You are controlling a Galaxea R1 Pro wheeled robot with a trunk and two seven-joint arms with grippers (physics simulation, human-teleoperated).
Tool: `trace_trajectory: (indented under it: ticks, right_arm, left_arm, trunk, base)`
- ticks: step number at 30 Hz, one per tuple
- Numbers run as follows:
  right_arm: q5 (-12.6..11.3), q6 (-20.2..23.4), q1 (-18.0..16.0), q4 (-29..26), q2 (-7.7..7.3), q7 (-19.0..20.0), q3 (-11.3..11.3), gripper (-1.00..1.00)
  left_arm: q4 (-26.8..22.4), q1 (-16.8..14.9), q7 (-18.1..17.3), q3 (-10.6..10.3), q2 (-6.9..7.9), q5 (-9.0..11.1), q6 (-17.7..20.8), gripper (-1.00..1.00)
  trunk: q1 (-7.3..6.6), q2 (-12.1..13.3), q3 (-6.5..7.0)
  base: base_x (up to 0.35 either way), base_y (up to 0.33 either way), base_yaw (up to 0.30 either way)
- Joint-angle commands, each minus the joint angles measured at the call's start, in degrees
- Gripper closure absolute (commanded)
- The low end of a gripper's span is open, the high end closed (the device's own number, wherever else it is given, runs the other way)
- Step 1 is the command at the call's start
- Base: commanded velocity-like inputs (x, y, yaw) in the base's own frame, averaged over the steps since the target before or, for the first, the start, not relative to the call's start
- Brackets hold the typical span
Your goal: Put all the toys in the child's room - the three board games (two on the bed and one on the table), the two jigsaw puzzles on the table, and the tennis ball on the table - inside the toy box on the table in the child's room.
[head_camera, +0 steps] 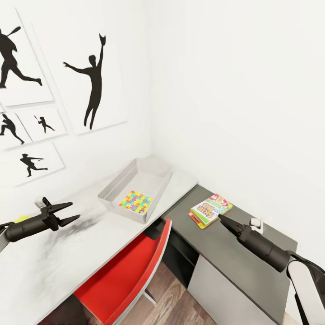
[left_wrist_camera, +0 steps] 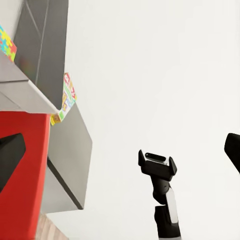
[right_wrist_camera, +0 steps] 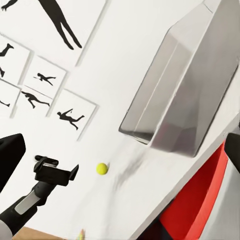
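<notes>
Left gripper [head_camera: 67, 213]: fingers spread wide, nothing between them, hovering over the pale top of the table [head_camera: 67, 253] near its left end; it also appears in the right wrist view [right_wrist_camera: 56, 167], where its jaws look parted.
Right gripper [head_camera: 224, 220]: its dark tip hangs above the darker, lower desk section, just beside the board games; whether the fingers are parted or closed cannot be told from the head view, but the left wrist view [left_wrist_camera: 157, 164] shows the tool end-on with its fingers parted.
Tennis ball [right_wrist_camera: 102, 168]: lies on the pale tabletop, near the left gripper and apart from the toy box; in the head view a sliver of yellow-green [head_camera: 21, 219] shows behind the left arm.
Toy box [head_camera: 135, 176]: light grey bin with sloping walls, standing on the pale top against the wall corner.
Jigsaw puzzle [head_camera: 136, 201]: one multicoloured slab lying flat inside the toy box, toward its near end.
Board games [head_camera: 210, 210]: colourful flat boxes stacked on the dark grey surface, to the right of the toy box and outside it.
Red chair [head_camera: 131, 275]: tucked under the table's edge, below the toy box.
Wall pictures [head_camera: 92, 76]: black sports silhouettes on white panels behind the table.
</notes>
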Motion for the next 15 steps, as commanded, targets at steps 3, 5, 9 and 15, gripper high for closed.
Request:
trace_trajectory:
  ticks: [3, 5, 9, 15]
  right_arm:
    - [0.0, 0.3, 0.0, 0.0, -0.13, 0.2, -0.1, -1.0]
    - [-0.1, 0.3, 0.0, 0.0, -0.21, 0.2, -0.1, -1.0]
    - [-0.1, 0.3, 0.1, 0.0, -0.2, 0.2, -0.1, -1.0]
    - [-0.1, 0.3, 0.1, 0.0, -0.26, 0.3, -0.4, -1.0]
  left_arm:
    - [0.0, -0.1, -0.3, -0.4, 0.03, 0.2, 0.7, -1.0]
    - [0.0, -0.1, -0.3, -0.5, 0.03, 0.2, 0.7, -1.0]
    - [-0.1, -0.1, -0.3, -0.7, -0.02, 0.2, 0.8, -1.0]
    - [-0.1, -0.1, -0.2, -0.9, -0.06, 0.1, 0.8, -1.0]
  trunk:
    - [0.04, -0.1, 0.05]
    - [0.04, -0.1, 0.18]
    - [0.04, -0.1, 0.48]
    - [0.04, -0.1, 0.99]
  base:
    - [0.0, 0.0, 0.233]
    - [0.0, 0.0, 0.226]
    - [0.0, 0.0, 0.18]
    - [0.0, 0.0, 0.12]
